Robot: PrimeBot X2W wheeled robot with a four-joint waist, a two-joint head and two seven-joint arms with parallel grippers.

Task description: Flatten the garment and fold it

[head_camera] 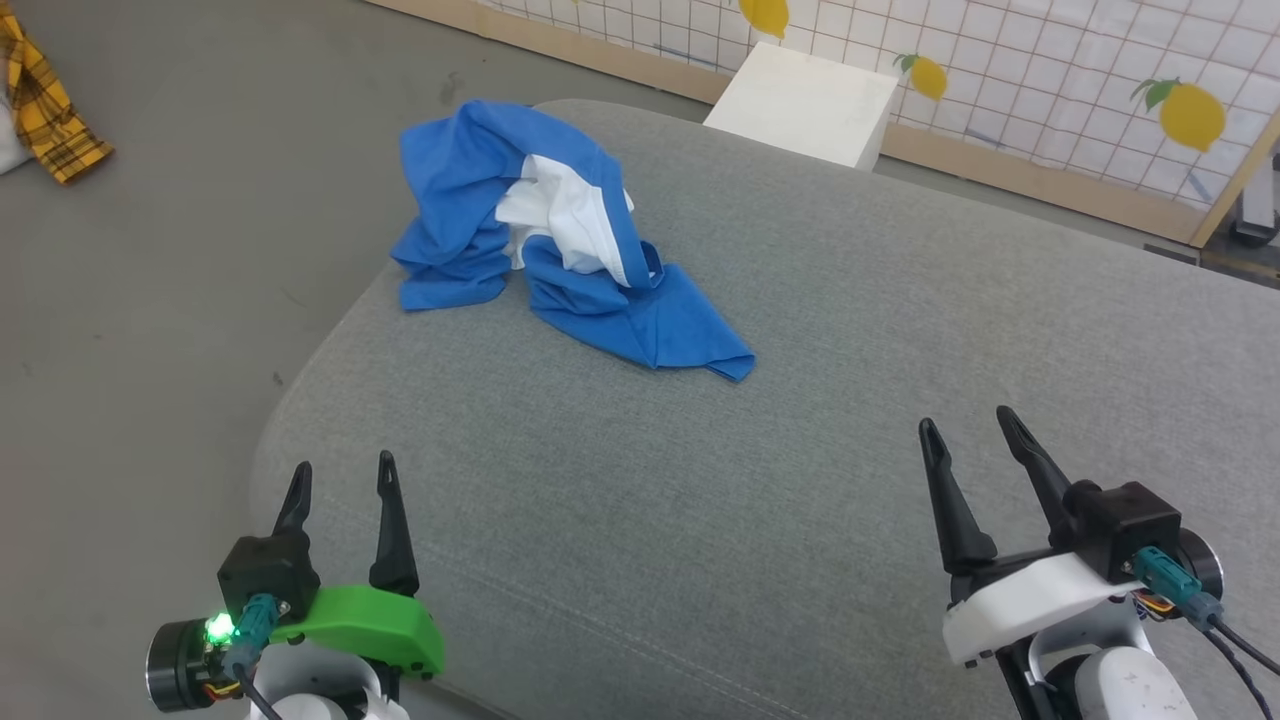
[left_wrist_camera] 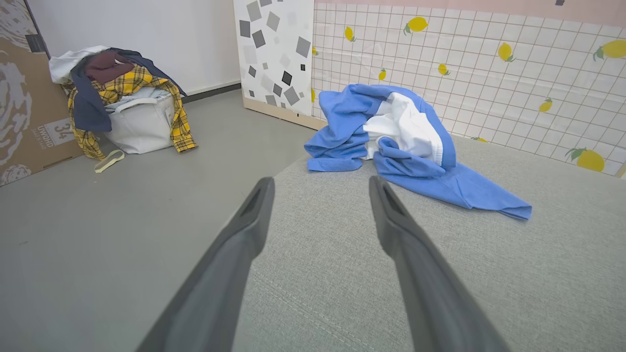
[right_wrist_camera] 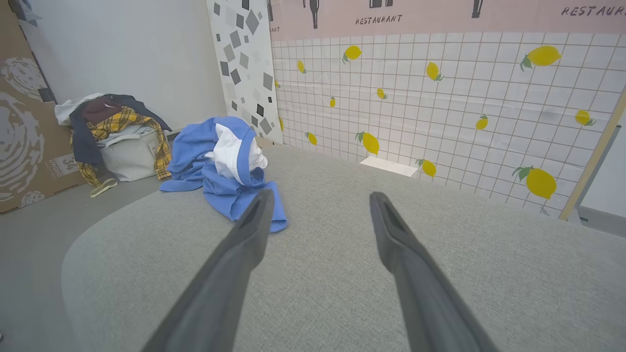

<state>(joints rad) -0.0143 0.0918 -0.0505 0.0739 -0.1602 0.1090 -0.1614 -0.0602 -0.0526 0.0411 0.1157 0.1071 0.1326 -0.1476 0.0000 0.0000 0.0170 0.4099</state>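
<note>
A: How is the scene lit?

B: Even, diffuse light is cast from overhead. Soft shadow is held only within the folds of the garment (head_camera: 560, 240), well ahead of the left gripper (head_camera: 345, 462). A small green lamp (head_camera: 218, 628) is seen glowing behind that gripper's fingers.

A: How sharp are the pictures?

B: The head view is rendered sharp throughout. In both wrist views the fingers (left_wrist_camera: 244, 230) are blurred toward the bottom edge. The tiled wall (right_wrist_camera: 440, 98) beyond the right gripper (right_wrist_camera: 321, 194) is slightly bowed by the wide-angle lens.
</note>
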